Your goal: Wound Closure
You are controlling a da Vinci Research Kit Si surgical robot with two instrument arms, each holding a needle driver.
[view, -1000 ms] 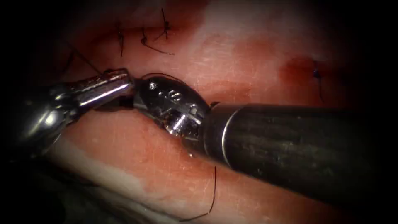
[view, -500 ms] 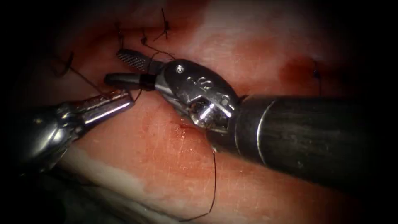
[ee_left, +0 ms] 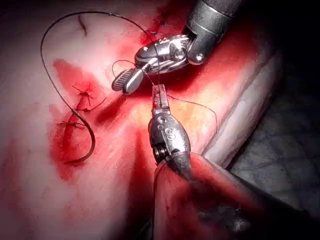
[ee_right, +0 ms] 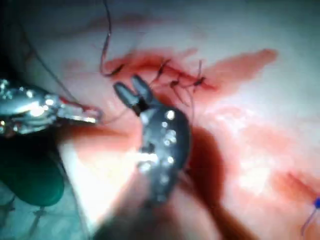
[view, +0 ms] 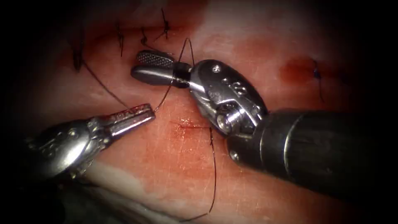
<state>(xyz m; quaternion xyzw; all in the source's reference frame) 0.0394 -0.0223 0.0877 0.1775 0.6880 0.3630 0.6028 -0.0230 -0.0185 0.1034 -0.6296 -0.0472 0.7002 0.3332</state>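
Steel left gripper (view: pixel 139 116): clamped on thread (view: pixel 166 93), near tissue's (view: pixel 137 161) lower-left edge | right gripper (view: pixel 155 68): jaws apart, thread looped round them | needle (ee_left: pixel 82 150): lying free on tissue | risk: loop may slip off if thread slackens.

Your left tool (ee_left: pixel 160 94) reaches up over the tissue (ee_left: pixel 30 190) with its jaws closed on the thread (ee_left: pixel 197 105), which runs off from the tip as a fine strand toward your right tool. Just beyond the tip sits your right tool (ee_left: pixel 127 80), jaws parted and holding nothing, with a loop of thread draped across its body. From there a long dark strand sweeps out in a wide arc over the tissue and comes round to the curved needle (ee_left: pixel 87 145), which lies free on the red fluid (ee_left: pixel 62 145) beside the stitched cut (ee_left: pixel 80 102), held by neither tool.
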